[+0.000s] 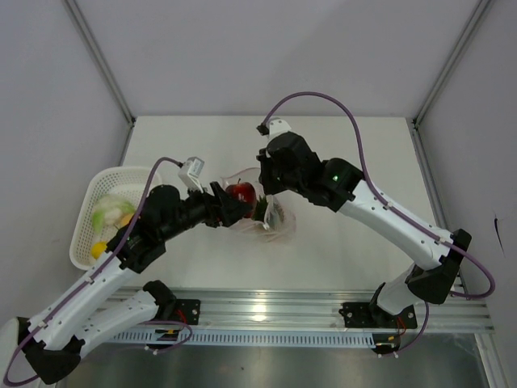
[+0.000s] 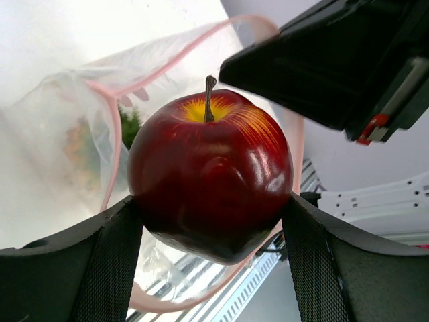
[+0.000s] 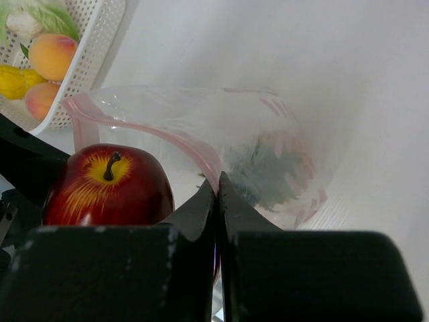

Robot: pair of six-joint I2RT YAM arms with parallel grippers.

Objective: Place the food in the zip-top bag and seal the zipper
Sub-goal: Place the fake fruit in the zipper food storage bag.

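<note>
Robotics lab cell, seen from my remote station: bare white table (image 1: 355, 145) beneath the jaws of left gripper (image 1: 239, 196) and right gripper (image 1: 264, 190), grey panels (image 1: 266, 48) beyond them (metal-framed), aluminium mounting rail (image 1: 266, 305) in front.

1 apple (image 2: 209, 181); 1 zip-top bag (image 3: 201, 114); 1 basket (image 3: 100, 33); 2 orange fruits (image 3: 52, 55); 1 yellow piece (image 3: 12, 80); 1 leafy piece (image 3: 48, 17).

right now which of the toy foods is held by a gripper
The dark red apple, between the left gripper's jaws at the mouth of the zip-top bag. The orange and yellow pieces lie in the white basket; a green piece is inside the bag.
</note>
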